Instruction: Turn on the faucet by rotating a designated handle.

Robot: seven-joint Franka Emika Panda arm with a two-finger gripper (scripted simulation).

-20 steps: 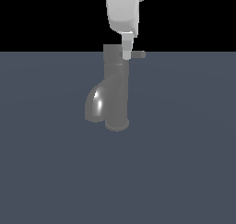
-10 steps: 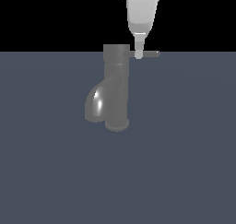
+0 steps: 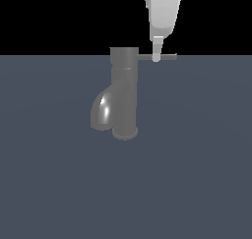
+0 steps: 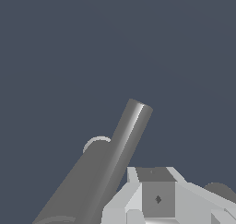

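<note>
Hand (image 3: 156,57) on handle (image 3: 167,57), beside faucet (image 3: 123,93).

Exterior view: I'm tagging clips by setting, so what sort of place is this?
Likely a bare simulated test scene, not a real kitchen or bathroom: a lone grey faucet stands on a plain slate-blue floor, black void behind, with the claw at its handle.

The gripper (image 3: 156,57) covers part of the handle (image 3: 167,57), its fingers' spread unreadable. The arm's upper part runs off the exterior view's top edge.
</note>
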